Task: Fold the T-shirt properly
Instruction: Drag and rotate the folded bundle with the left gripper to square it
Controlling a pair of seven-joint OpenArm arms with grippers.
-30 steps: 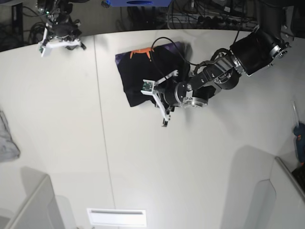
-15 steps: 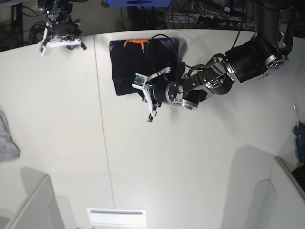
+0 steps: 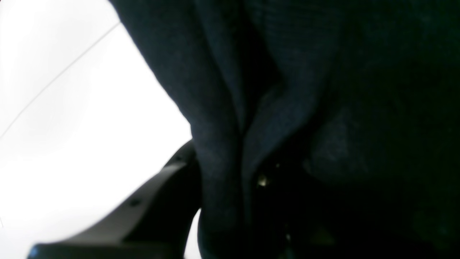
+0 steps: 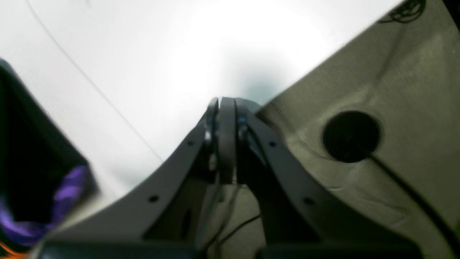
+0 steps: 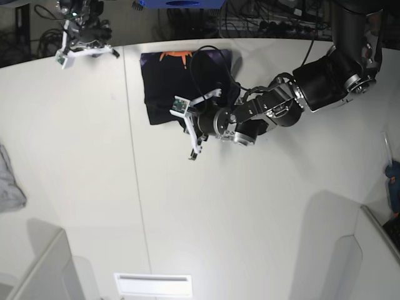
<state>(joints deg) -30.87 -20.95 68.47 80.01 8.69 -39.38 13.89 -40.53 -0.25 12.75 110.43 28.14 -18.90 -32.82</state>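
Though closed only part-way at the left pincer [image 3: 233,162], grips a dark, raised fold of the T-shirt [image 5: 165,81] between the fingers, with more black fabric spread to one side of the pinch and bare white table [image 5: 250,219] visible on the other. In the base view, shows the shirt as a compact black bundle lying on the tabletop, reaching up and away from that pincer toward the top of the picture, partly hidden under the arm. Bears an orange mark [image 5: 184,55] at the border farthest from the grip, with purple showing near there too. Loops a thin black cable [image 5: 192,69] across the cloth, above the same pincer. At the right pincer [image 4: 226,104], has the fingertips pressed together with nothing caught in between, near the table's edge and well apart from the left one. From that closed pair, in its wrist view, shows black cloth with purple and orange off to the left, and greyish floor [image 4: 406,108] off to the right. Lies well apart from both, at the base view's left border: a small grey cloth [image 5: 9,187].
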